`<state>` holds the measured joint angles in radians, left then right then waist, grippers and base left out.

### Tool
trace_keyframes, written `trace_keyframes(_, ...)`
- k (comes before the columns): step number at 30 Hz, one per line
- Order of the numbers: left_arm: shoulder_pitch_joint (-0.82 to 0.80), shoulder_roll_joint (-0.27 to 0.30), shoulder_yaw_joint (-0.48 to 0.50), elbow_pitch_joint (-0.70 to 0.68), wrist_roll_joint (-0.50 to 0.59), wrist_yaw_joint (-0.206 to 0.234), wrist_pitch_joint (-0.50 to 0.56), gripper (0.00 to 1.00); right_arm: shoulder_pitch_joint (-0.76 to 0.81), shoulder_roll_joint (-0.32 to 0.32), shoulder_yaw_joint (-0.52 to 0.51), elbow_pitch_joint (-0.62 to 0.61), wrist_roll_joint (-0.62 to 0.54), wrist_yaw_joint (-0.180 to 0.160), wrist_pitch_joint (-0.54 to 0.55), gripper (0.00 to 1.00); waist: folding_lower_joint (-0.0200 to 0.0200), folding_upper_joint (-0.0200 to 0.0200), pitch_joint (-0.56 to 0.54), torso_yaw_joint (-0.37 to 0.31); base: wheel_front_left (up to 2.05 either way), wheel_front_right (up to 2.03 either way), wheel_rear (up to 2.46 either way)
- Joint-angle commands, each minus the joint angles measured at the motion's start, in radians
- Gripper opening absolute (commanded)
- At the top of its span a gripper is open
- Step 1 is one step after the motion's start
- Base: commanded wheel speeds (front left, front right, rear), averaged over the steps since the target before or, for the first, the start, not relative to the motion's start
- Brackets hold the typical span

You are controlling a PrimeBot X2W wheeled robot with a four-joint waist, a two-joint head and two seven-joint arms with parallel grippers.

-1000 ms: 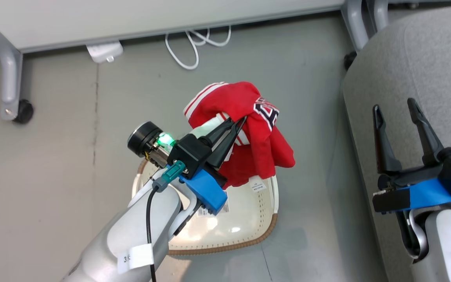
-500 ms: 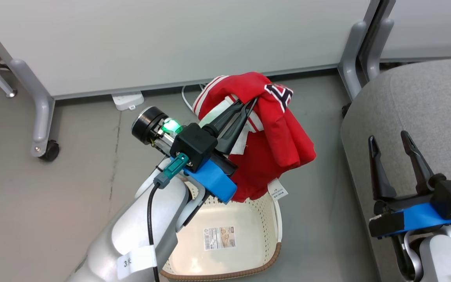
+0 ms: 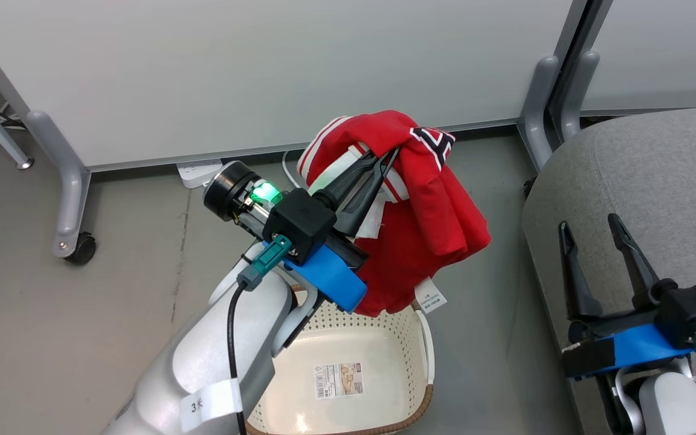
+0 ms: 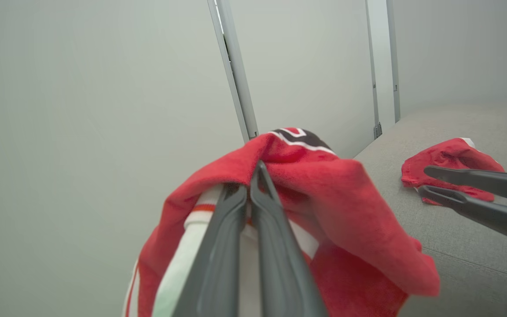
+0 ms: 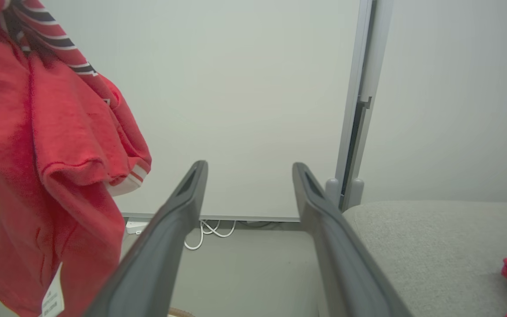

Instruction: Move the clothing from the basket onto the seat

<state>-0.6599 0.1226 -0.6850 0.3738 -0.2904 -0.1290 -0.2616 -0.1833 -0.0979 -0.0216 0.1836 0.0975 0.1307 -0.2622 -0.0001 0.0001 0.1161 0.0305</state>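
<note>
Head view. Shows the left gripper [image 3: 386, 156] clamped shut on a fold of the red jersey [image 3: 438, 211], held in the air above the far end of the basket [image 3: 423, 338]. Finds nothing but a paper label [image 3: 339, 379] on the visible basket floor; cannot check the part under the left forearm. Places the seat [image 3: 644, 175] to the right, apart from the jersey, with the right gripper [image 3: 588, 220] over its near edge, jaws wide, holding nothing.

Left wrist view. Looks along two fingers pressed together on white-trimmed fabric, the jersey draped over them. Catches a second red garment [image 4: 449, 154] lying on the seat, behind the right gripper's fingers.

Right wrist view. Looks between spread fingers toward the partition panels [image 5: 244, 88]; has the jersey dangling at the left, the seat at lower right.

Judges the task well along: one piece on the seat, this one out of the basket but not yet carried across and released. Has the left arm reaching forward and up, fingers angled toward the seat side.
</note>
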Motion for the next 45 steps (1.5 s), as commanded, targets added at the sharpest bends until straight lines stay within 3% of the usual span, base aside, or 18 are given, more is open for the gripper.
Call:
trace_keyframes(1, -0.006, 0.003, 0.003, 0.000, -0.002, -0.002, -0.005, 0.00, 0.006, -0.001, 0.004, -0.002, -0.007, 0.000, -0.004, 1.00, 0.0001, -0.0001, 0.000, 0.000, 0.00, 0.00, 0.00)
trace_keyframes(17, -0.011, -0.006, 0.005, 0.008, 0.012, -0.002, -0.005, 0.00, -0.026, -0.084, 0.296, -0.014, -0.018, 0.000, -0.004, 1.00, 0.0001, -0.0001, 0.018, 0.003, 0.00, 0.00, 0.00)
trace_keyframes(31, -0.021, -0.024, -0.013, 0.004, 0.019, -0.002, -0.005, 0.00, -0.124, -0.103, 0.376, 0.047, -0.020, 0.000, -0.004, 1.00, 0.0001, -0.0001, 0.031, 0.018, 0.00, 0.00, 0.00)
trace_keyframes(43, -0.033, -0.036, -0.041, 0.005, 0.015, -0.001, -0.005, 0.00, -0.243, -0.085, 0.375, 0.116, -0.030, 0.000, -0.004, 1.00, 0.0001, -0.0001, 0.045, 0.030, 0.00, 0.00, 0.00)
trace_keyframes(44, -0.035, -0.036, -0.043, 0.005, 0.014, -0.001, -0.005, 0.00, -0.246, -0.082, 0.376, 0.124, -0.028, 0.000, -0.004, 0.86, 0.0001, -0.0001, 0.045, 0.031, 0.00, 0.00, 0.00)
trace_keyframes(45, -0.036, -0.037, -0.044, 0.005, 0.013, -0.001, -0.005, 0.00, -0.252, -0.080, 0.377, 0.131, -0.025, 0.000, -0.004, 0.35, 0.0001, -0.0001, 0.045, 0.032, 0.00, 0.00, 0.00)
